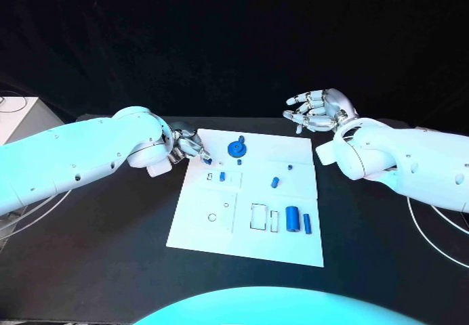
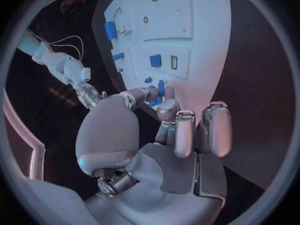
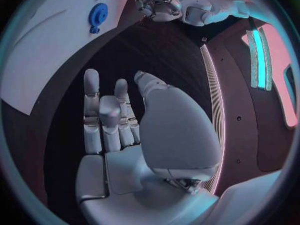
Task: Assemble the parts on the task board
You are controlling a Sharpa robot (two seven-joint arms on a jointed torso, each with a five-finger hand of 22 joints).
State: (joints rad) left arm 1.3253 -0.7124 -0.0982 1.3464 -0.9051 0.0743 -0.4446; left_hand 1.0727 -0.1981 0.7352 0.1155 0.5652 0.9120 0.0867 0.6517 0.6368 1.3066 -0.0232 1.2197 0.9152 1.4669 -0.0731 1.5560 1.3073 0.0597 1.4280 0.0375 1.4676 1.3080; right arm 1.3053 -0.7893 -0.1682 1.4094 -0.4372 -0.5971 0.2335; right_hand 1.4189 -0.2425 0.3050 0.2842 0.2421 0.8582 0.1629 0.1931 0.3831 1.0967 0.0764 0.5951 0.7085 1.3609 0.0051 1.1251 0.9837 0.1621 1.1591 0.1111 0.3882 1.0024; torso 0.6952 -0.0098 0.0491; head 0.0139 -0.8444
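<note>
In the middle of the head view lies the white rectangular task board (image 1: 200, 230) on the black table (image 1: 88, 271). A round blue gear-shaped part (image 1: 238, 147) sits near the board's upper edge, a small blue block (image 1: 221, 176) below it, a short blue peg (image 1: 274, 181) to the right, and a blue cylinder (image 1: 292, 219) with a thin blue bar (image 1: 307, 224) beside it at the lower right. At the board's upper left corner the left hand (image 1: 188, 145) has its fingers drawn together over a small blue piece (image 1: 207, 161); whether they grip it cannot be told here. In the upper right of the frame the right hand (image 1: 318, 110) hovers off the board, fingers spread and holding nothing.

In the left wrist view the left hand (image 2: 169, 125) fills the lower middle; its fingertips (image 2: 164, 107) close round the small blue piece (image 2: 160, 89), pinching it at the board's edge (image 2: 206, 60).

In the right wrist view the right hand (image 3: 134, 130) is loosely open and empty above the dark table (image 3: 169, 60), with the blue gear part (image 3: 98, 15) at the upper left and the left hand (image 3: 156, 5) at the top.
</note>
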